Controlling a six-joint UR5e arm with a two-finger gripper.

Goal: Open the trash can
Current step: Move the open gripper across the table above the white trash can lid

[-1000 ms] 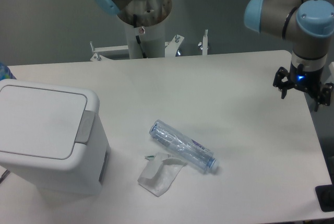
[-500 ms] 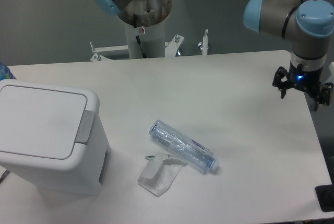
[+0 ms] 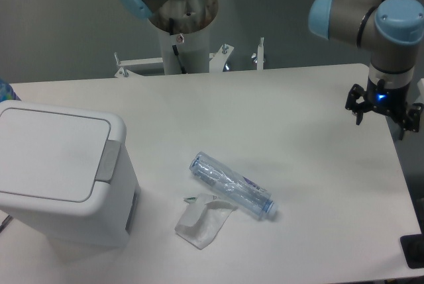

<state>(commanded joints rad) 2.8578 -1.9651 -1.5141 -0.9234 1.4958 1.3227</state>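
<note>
The trash can [image 3: 63, 175] is a large white boxy bin at the table's left front. Its flat lid is down, and a grey push tab [image 3: 107, 161] sits on the lid's right edge. My gripper [image 3: 382, 122] hangs above the table's far right edge, a long way from the bin. Its fingers [image 3: 360, 113] are spread apart and hold nothing.
A crushed clear plastic bottle [image 3: 231, 185] lies mid-table, with a crumpled white wrapper [image 3: 202, 221] just in front of it. The arm's base column [image 3: 179, 26] stands behind the table. A dark object [image 3: 413, 251] sits at the lower right corner.
The gripper has hardly moved. Nothing else has moved.
</note>
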